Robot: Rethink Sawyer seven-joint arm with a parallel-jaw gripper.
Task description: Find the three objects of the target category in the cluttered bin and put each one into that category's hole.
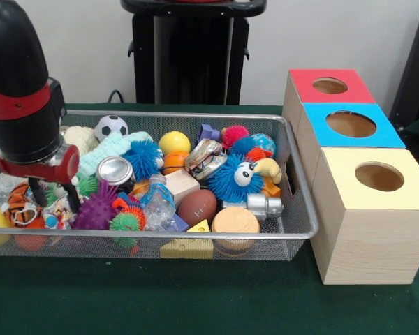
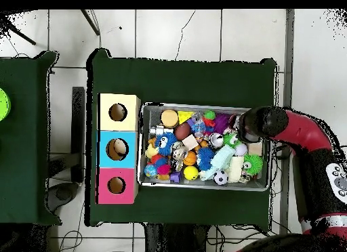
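Seen low and close from across the green table, looking toward the wall: wire bin filling mid-frame, three wooden boxes stepping back at the right, arm dropping in from upper left. Seen also from high above, straight down and far off: whole table, tiled floor around it, bin small at centre, boxes at the left, arm curving in from the right. Shared by both: bin, its clutter, boxes with their round holes, arm's end over one end of the bin, opposite the boxes.
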